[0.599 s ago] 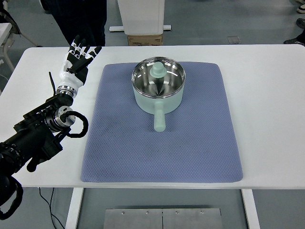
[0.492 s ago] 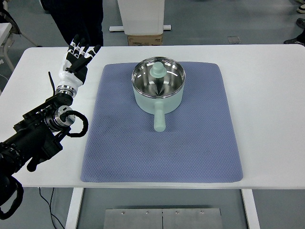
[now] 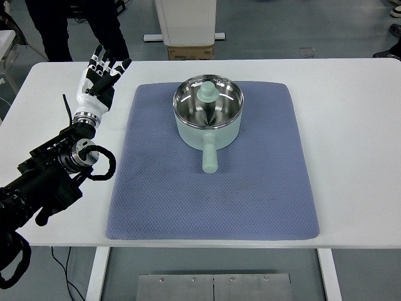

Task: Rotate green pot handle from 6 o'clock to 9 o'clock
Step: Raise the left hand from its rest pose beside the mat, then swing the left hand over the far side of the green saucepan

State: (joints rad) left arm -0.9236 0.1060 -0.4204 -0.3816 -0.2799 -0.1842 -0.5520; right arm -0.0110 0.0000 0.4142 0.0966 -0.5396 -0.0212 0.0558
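A pale green pot (image 3: 208, 113) with a shiny steel inside stands on the far half of a blue-grey mat (image 3: 213, 188). Its green handle (image 3: 209, 155) points straight toward the near edge. A clear lid with a green knob covers the pot. My left hand (image 3: 100, 74) is above the white table, well to the left of the pot beside the mat's far left corner, fingers spread and holding nothing. The black left arm (image 3: 50, 175) runs in from the lower left.
The white table (image 3: 351, 138) lies bare to the right of the mat. Beyond its far edge a person's dark legs (image 3: 75, 25) stand at the upper left, and a white pedestal with a cardboard box (image 3: 190, 51) sits at centre.
My left hand has barely moved. The person behind the table has shifted left. The pot has not moved.
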